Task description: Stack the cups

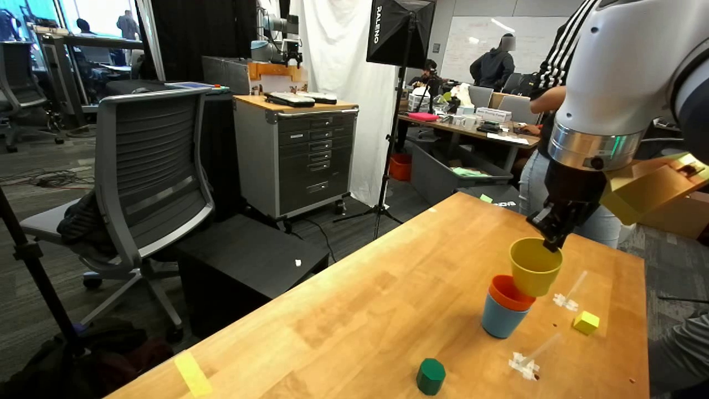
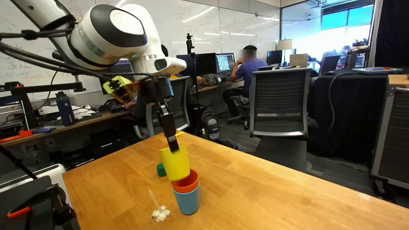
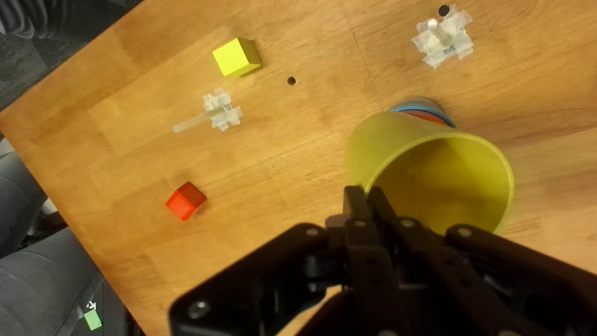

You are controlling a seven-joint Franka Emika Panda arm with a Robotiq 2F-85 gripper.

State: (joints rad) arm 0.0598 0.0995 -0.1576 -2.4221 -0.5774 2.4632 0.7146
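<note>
Hand pinches yellow plastic cup by its rim, tilted, above and offset from red cup. Red's already nested in blue cup on desk; only seating yellow looks left.

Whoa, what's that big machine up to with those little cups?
A robot arm is stacking cups. Its claw is pinching the rim of the yellow cup, holding it slightly tilted near the mouth of the red cup, which sits inside the blue cup on the table. The yellow one isn't nested yet; whether it touches is hard to tell.
</note>
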